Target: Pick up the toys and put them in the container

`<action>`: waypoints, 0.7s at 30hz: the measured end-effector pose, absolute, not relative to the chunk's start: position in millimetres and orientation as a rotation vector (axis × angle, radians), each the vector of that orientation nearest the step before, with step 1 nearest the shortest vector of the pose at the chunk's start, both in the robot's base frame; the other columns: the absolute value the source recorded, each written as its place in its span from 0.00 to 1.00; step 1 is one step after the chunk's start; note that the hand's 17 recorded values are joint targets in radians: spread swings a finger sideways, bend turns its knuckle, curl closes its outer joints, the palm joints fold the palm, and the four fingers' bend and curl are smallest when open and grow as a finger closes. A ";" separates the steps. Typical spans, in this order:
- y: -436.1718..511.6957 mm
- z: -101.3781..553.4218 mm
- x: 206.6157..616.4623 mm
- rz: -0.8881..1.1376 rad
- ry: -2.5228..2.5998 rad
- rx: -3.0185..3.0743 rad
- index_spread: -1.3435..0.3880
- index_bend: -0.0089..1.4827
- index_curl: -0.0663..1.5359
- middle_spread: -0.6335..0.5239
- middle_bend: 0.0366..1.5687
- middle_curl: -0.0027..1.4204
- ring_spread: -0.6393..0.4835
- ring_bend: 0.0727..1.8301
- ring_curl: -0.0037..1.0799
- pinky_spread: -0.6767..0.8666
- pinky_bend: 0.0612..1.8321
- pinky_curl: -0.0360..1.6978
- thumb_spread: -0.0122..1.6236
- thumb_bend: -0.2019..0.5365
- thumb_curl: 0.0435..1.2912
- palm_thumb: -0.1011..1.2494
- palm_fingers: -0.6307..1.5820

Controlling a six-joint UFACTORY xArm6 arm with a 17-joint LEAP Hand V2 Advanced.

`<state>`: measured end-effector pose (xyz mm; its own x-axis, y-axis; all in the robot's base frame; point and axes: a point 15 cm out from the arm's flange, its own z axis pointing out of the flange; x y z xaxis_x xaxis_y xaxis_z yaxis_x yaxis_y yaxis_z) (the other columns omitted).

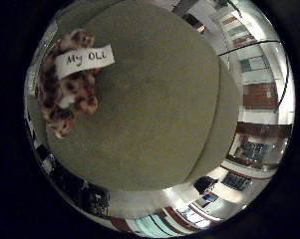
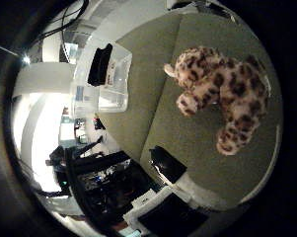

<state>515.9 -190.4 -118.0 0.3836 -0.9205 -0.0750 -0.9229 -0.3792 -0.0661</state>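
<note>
A spotted leopard plush toy (image 2: 225,94) lies on the olive green table (image 2: 158,99), below the palm. The little finger side view shows the same toy (image 1: 68,88) with a white paper tag (image 1: 85,59) on it, near the table's edge. A clear plastic container (image 2: 99,84) stands beside the table's edge, away from the toy, with a black item (image 2: 101,61) inside it.
A dark object (image 2: 168,163) sits at the table's edge. Beyond the table there are dark furniture and clutter (image 2: 109,178) on the floor. The green tabletop (image 1: 159,100) stretches wide beside the toy, with windows (image 1: 254,95) past it.
</note>
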 end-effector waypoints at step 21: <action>-164.8 -147.1 519.6 0.086 1.625 -2.645 0.52 0.22 0.31 0.32 0.35 0.33 0.33 0.38 0.35 0.31 0.47 0.06 0.62 0.25 0.23 0.58 0.94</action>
<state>519.6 -164.8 -147.1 0.4508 -0.8902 -0.0661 -0.8922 -0.4517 -0.0020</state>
